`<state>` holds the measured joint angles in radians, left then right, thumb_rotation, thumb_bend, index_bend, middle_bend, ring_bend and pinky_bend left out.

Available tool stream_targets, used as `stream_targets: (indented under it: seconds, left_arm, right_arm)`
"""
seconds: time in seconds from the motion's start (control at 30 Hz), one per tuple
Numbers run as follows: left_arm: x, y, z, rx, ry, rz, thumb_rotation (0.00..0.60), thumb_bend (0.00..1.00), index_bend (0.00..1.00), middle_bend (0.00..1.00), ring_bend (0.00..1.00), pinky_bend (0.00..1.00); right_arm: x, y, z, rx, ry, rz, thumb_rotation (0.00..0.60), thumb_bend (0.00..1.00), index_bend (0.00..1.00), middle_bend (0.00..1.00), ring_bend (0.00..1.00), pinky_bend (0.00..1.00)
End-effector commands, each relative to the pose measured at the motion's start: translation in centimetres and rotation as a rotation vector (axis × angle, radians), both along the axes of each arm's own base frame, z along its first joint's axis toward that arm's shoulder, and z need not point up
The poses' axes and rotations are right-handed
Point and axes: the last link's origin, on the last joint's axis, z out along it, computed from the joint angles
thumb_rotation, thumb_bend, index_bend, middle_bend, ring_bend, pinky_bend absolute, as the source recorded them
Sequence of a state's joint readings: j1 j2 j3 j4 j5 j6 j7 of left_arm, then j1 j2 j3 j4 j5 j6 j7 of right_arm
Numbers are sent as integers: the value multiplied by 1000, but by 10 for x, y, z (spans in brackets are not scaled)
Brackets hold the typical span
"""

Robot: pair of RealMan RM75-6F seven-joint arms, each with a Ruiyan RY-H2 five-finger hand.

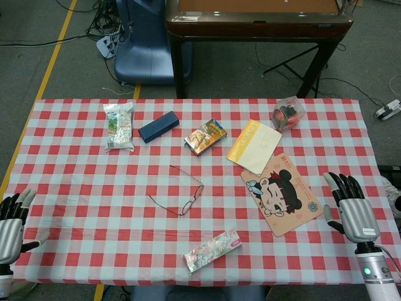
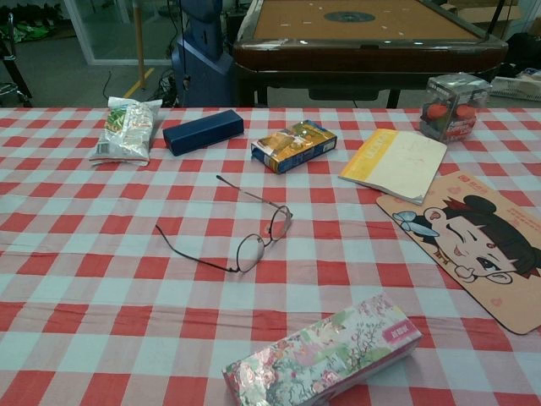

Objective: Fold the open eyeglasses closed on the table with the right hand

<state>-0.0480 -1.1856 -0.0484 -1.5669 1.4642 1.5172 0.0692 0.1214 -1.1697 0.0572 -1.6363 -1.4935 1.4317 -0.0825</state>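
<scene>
My left hand (image 1: pixel 11 221) hangs above the near left corner of the counter (image 1: pixel 75 188), fingers apart, holding nothing. I leave it out of this step.

The eyeglasses (image 1: pixel 182 190) lie near the counter's middle, both temple arms swung open toward the left and the lenses on the right side of the frame. Nothing touches them. The floral box (image 1: pixel 212 250) sits nearer than them, the dark case (image 1: pixel 158 126) and the orange box (image 1: pixel 205 136) farther off, all well apart from the frame.

The cartoon mat (image 1: pixel 290 195) lies between the eyeglasses and my right hand (image 1: pixel 351 210). That hand is at the near right edge, fingers spread, empty, well short of the work. The chest view shows neither hand.

Assessment: the fold has not begun; the step in hand is the reach. I should bring the right hand leftward over the mat, approach from the lens side, and steady the frame front lightly. The wire looks thin, so I judge it will skate on the cloth if pushed. Each temple should be swept inward near its hinge, one at a time.
</scene>
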Motion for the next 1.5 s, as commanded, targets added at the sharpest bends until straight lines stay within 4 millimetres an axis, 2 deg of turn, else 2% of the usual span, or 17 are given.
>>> stream_targets:
  seconds: [0.03, 0.37, 0.5, 0.57, 0.7, 0.87, 0.97, 1.17, 1.33, 1.5]
  left_arm:
    - [0, 0, 0, 3, -1, -1, 600, 165, 0, 0, 0, 0]
    - [-1, -1, 1, 4, -2, -1, 600, 165, 0, 0, 0, 0]
    - [0, 0, 1, 2, -1, -5, 600, 164, 0, 0, 0, 0]
    - [0, 0, 1, 1, -1, -6, 600, 164, 0, 0, 0, 0]
    - [1, 0, 0, 1, -4, -8, 600, 164, 0, 0, 0, 0]
    - [0, -2, 0, -1, -8, -3, 600, 164, 0, 0, 0, 0]
    - [0, -3, 1, 0, -7, -3, 600, 165, 0, 0, 0, 0]
    - [-2, -6, 3, 5, -6, 7, 600, 164, 0, 0, 0, 0]
    - [-3, -7, 3, 4, -5, 13, 600, 165, 0, 0, 0, 0]
    - [-5, -9, 3, 3, -3, 20, 600, 164, 0, 0, 0, 0]
  right_arm:
    - [1, 0, 2, -7, 5, 3, 600, 499, 0, 70, 0, 0]
    - [4, -1, 4, -13, 7, 17, 600, 499, 0, 75, 0, 0]
    - [8, -3, 3, -5, 13, 33, 600, 498, 0, 175, 28, 1]
    - [11, -6, 2, 5, 19, 50, 600, 499, 0, 276, 138, 73]
    - [23, -14, -6, 51, 36, 106, 600, 499, 0, 448, 365, 331]
    - [42, -30, -26, 160, 37, 166, 600, 514, 0, 779, 766, 686]
    - [57, -40, -41, 255, 39, 203, 600, 546, 0, 893, 915, 801]
    - [89, -57, -72, 376, 60, 289, 600, 621, 0, 957, 999, 911]
    - [116, -71, -99, 462, 46, 340, 600, 676, 0, 991, 1000, 972]
    - [136, -84, -123, 523, 35, 356, 600, 703, 0, 1000, 1000, 986]
